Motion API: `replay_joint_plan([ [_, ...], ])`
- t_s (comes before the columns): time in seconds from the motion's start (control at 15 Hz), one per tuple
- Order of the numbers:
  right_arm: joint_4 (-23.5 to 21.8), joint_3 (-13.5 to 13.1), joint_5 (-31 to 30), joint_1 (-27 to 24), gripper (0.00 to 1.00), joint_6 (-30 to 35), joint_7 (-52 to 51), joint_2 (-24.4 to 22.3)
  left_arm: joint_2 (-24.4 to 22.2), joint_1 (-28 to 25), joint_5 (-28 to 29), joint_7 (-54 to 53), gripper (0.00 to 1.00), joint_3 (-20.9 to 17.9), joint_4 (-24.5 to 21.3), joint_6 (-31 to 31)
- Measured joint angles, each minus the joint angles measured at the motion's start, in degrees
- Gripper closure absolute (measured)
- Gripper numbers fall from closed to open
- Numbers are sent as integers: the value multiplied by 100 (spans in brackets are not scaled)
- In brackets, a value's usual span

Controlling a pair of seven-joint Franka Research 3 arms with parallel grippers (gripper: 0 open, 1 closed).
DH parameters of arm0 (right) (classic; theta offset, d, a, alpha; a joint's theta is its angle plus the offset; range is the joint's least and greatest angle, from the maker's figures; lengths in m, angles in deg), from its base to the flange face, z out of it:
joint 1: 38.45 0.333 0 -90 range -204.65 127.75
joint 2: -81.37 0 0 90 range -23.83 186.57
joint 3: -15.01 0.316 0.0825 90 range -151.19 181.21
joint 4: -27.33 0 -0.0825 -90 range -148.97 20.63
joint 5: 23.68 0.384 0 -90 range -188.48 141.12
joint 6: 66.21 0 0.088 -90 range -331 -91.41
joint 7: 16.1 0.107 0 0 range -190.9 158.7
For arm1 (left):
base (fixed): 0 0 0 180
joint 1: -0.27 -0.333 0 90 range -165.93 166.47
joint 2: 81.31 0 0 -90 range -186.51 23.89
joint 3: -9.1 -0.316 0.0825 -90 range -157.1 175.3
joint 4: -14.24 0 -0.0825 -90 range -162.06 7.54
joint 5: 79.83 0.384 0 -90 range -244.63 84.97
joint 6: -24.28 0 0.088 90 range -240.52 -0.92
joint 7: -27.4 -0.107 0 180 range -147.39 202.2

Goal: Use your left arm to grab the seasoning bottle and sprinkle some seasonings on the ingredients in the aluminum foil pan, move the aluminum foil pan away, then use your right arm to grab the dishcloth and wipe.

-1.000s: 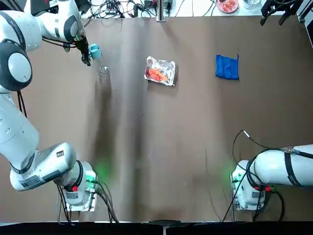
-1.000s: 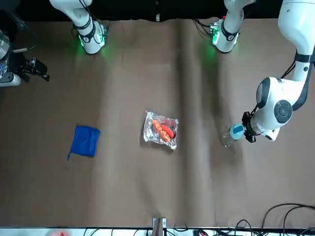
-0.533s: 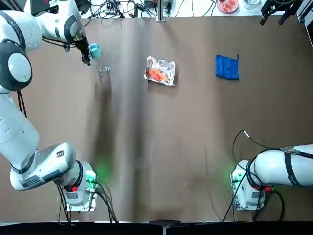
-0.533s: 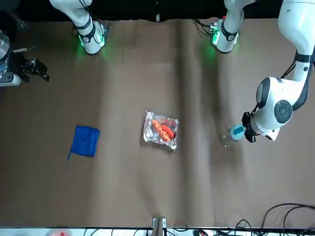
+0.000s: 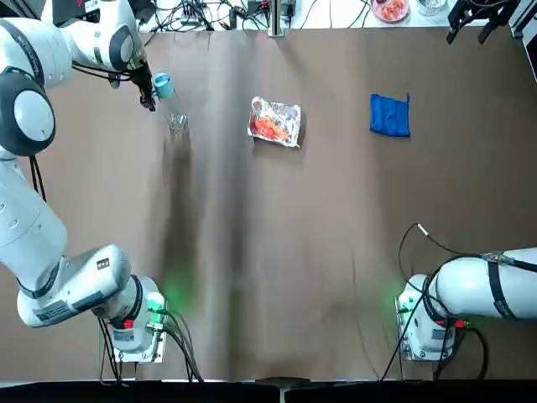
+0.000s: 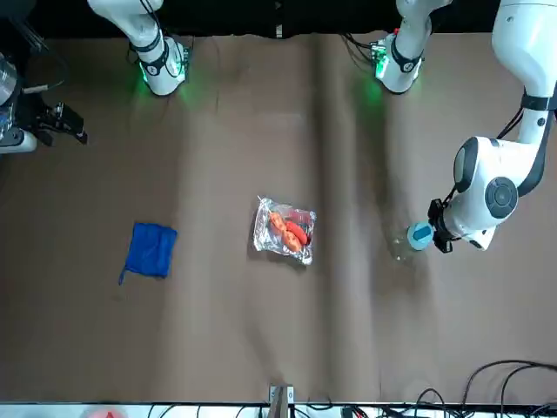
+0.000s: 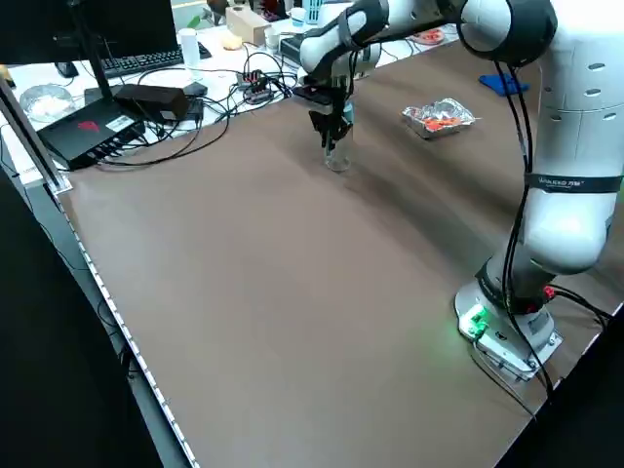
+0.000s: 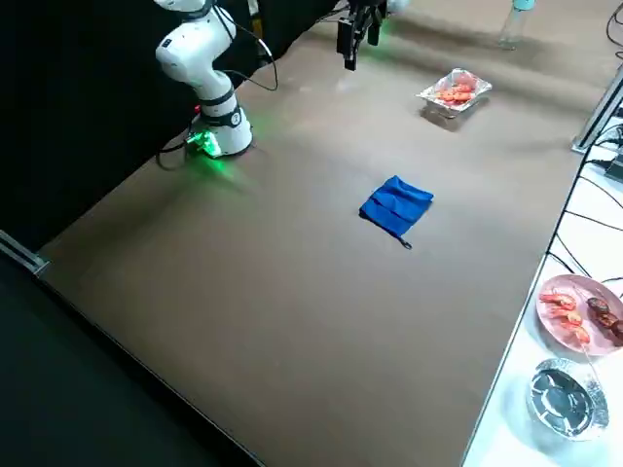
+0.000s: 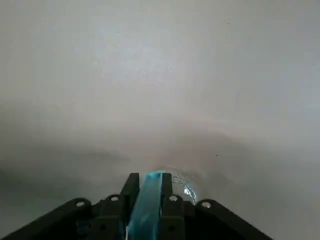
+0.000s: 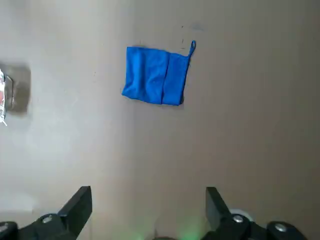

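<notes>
Two robot arms share a smooth brown tabletop [image 5: 319, 252] as I work them from a distance, the left gripper [image 9: 150, 176] closed on the light blue cap [image 6: 419, 235] of a clear, slim seasoning bottle [image 7: 338, 156]. I hold it upright on the table's left side, toward the far edge; whether its base touches the surface, I cannot tell. Well apart, the wrinkled, shiny foil pan [image 5: 274, 122] sits slightly askew between bottle and dishcloth, its orange-red food [image 8: 458, 94] lying inside the crimped silver rim. The soft blue dishcloth [image 5: 390, 115], roughly square with a small loop at one corner, lies flat on the right. My right gripper [image 10: 149, 190] hangs raised on the table's right side, its two black fingers parted, with nothing between them. Beyond the far edge, a tangle of black cables [image 7: 234, 97] spreads around a dark box [image 7: 88, 132], near a monitor [image 7: 58, 29] and keyboard [image 7: 141, 61]. A metal post [image 6: 280, 401] stands at that edge, nearer the pan than the dishcloth. Farther right, a round pink plate [image 8: 550, 336] carries orange-red and dark pieces of food beside a clear, shiny round bowl [image 8: 568, 401]. Thin dark cable [image 5: 401, 260] loops over the surface by the right arm's green-lit base [image 5: 424, 327].
</notes>
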Motion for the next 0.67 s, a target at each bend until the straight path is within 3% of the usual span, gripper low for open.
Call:
replay_joint_plan([
  [0.33, 0, 0, 0, 0, 0, 0, 0, 0, -14, 4, 49, 0, 77, 8, 15, 0],
  [0.67, 0, 0, 0, 0, 0, 0, 0, 0, -383, 53, 90, -50, 77, 147, 62, 24],
])
